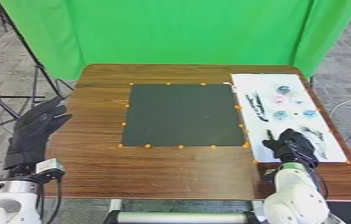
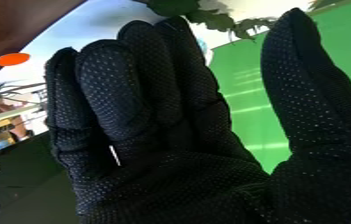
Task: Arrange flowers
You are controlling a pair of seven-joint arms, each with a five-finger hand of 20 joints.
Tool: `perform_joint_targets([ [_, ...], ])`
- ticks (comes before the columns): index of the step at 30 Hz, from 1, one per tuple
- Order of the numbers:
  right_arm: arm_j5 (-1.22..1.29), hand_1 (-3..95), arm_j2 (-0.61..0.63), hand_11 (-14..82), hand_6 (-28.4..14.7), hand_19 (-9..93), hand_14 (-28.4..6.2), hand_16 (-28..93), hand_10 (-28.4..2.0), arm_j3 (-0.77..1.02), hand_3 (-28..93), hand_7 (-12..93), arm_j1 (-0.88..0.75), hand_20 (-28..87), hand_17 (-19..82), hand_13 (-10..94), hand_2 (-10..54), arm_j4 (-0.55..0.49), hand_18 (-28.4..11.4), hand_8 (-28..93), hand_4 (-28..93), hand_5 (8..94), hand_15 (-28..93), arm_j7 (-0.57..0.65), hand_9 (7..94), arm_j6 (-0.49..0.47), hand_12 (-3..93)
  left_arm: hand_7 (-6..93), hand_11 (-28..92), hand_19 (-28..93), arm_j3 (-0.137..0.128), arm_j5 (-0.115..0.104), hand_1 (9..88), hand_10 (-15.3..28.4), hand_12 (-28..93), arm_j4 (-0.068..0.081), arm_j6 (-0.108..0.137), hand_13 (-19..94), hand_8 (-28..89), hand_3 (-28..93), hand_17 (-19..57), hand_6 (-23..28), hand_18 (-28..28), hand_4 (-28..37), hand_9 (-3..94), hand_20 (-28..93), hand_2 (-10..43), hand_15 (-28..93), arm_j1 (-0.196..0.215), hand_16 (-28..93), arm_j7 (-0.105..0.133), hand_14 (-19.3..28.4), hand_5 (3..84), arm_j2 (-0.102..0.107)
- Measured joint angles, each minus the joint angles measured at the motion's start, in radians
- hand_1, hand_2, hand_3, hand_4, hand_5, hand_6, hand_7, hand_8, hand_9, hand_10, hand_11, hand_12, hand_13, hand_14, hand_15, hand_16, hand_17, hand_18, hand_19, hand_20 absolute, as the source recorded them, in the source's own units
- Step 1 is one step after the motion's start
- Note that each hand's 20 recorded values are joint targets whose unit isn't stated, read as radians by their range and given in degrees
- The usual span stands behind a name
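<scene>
In the head view my right hand point(image 1: 292, 147) is over the near part of a white board point(image 1: 274, 82) on the table's right side. Small pink and light-blue flower-like pieces point(image 1: 282, 115) lie on that board beyond it, beside dark slender items point(image 1: 257, 106). Thin grey-green stems point(image 1: 313, 134) are just past the hand. Seen from the right wrist, my right hand point(image 2: 167, 165) has partly curled fingers with the thumb apart; green leaves point(image 2: 209, 19) are past the fingertips. My left hand point(image 1: 35, 131) is open at the table's left edge.
A dark square mat point(image 1: 182, 115) edged with orange dots lies mid-table on the brown wood point(image 1: 83, 170). Behind the table hangs a green cloth point(image 1: 189, 30). A black stand point(image 1: 38, 65) is at the left, off the table.
</scene>
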Motion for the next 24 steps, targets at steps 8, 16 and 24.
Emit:
perform_joint_targets([
  [8, -0.026, 29.3, -0.001, 55.3, -9.6, 93, -15.6, 17, -20.9, -0.007, 74, 34, 0.008, 6, 34, 61, -5.2, 0.009, -24.9, -13, -24, 58.6, 76, 0.007, 58.2, -0.02, 23.6, 20.5, 33, 51, -0.001, 0.001, 26.7, 18.0, 10, 0.0, 0.0, 21, -13, 82, -11.9, 6.4, 20.0, -24.2, 32.6, 11, 0.8, 58, -0.001, -12, -0.002, 23.4, 35.9, -0.001],
  [16, -0.09, 30.3, -0.001, 55.1, -9.7, 93, -15.5, 17, -21.3, -0.038, 74, 34, 0.04, 7, 34, 61, -5.9, 0.037, -25.0, -13, -24, 58.9, 76, 0.017, 58.2, -0.066, 23.6, 20.6, 33, 51, -0.001, 0.001, 26.7, 18.1, 10, 0.0, 0.0, 21, -13, 82, -11.9, 6.4, 20.1, -24.2, 32.7, 11, 0.8, 58, -0.002, -12, -0.002, 23.5, 35.9, -0.002],
  [24, -0.137, 33.6, -0.002, 54.8, -9.9, 93, -15.7, 17, -21.6, -0.056, 75, 35, 0.052, 8, 34, 61, -8.2, 0.036, -25.6, -12, -24, 60.0, 77, 0.031, 58.4, -0.155, 23.4, 20.7, 33, 51, -0.008, 0.002, 26.7, 18.1, 10, -0.001, -0.001, 21, -13, 82, -11.9, 6.3, 20.1, -24.2, 32.8, 11, 0.9, 58, 0.001, -12, -0.004, 23.4, 35.9, -0.006],
])
